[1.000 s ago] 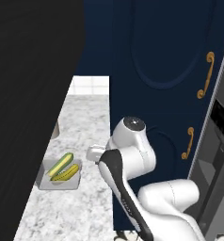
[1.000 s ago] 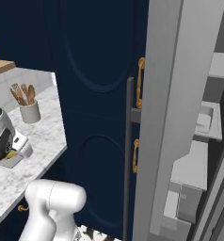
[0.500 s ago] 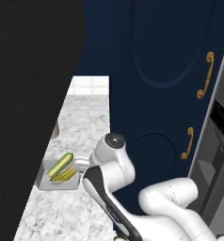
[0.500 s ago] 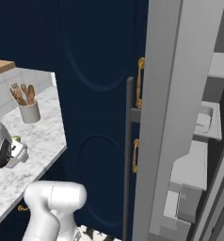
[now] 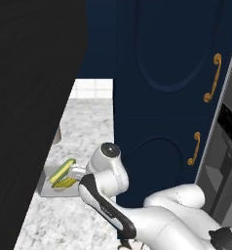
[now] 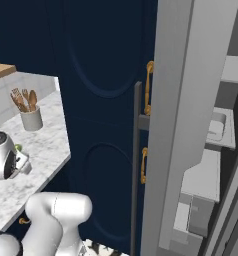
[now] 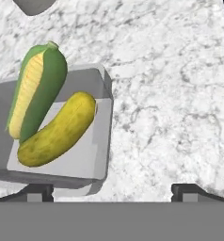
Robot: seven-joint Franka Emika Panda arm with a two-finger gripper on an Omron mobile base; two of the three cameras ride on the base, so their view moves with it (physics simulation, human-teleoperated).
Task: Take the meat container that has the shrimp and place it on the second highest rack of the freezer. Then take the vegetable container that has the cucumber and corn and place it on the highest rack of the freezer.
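A: Hovering over the marble counter, the two-finger gripper (image 7: 114, 190) has its small dark fingertips (image 7: 38, 191) spread wide apart at the bottom of the hand view, with nothing between them.

B: And the vegetable container?

A: The shallow grey square tray (image 7: 97, 155) lies in the left half of the hand view, its near edge just above the left fingertip. In it rest the yellow cob of corn in a green husk (image 7: 36, 94) at upper left and the stubby yellow-green cucumber (image 7: 57, 129) below it, touching side by side.

B: What does the left base view add?

A: It shows the same tray (image 5: 52, 189) at lower left on the white-grey marble counter (image 5: 84, 127), with the corn (image 5: 63, 168) and cucumber (image 5: 64, 182) mostly in view, only the cucumber's right end hidden by the white arm, whose wrist bends over it. The hand view gives the tray's inside; the base view gives its place near the counter's front left.

B: And the right base view?

A: The tall grey freezer (image 6: 183, 115) with its door swung open fills the right, pale shelves (image 6: 206, 175) stacked inside. I cannot tell which rack is which. At left stands a grey cup of wooden utensils (image 6: 28, 112) on the counter.

B: Any writing?

A: None readable.

B: What stands in the way?

A: The navy cabinet with gold handles (image 5: 213, 78) rises between counter and freezer, and a black panel (image 5: 30, 107) blocks the left of the left base view.
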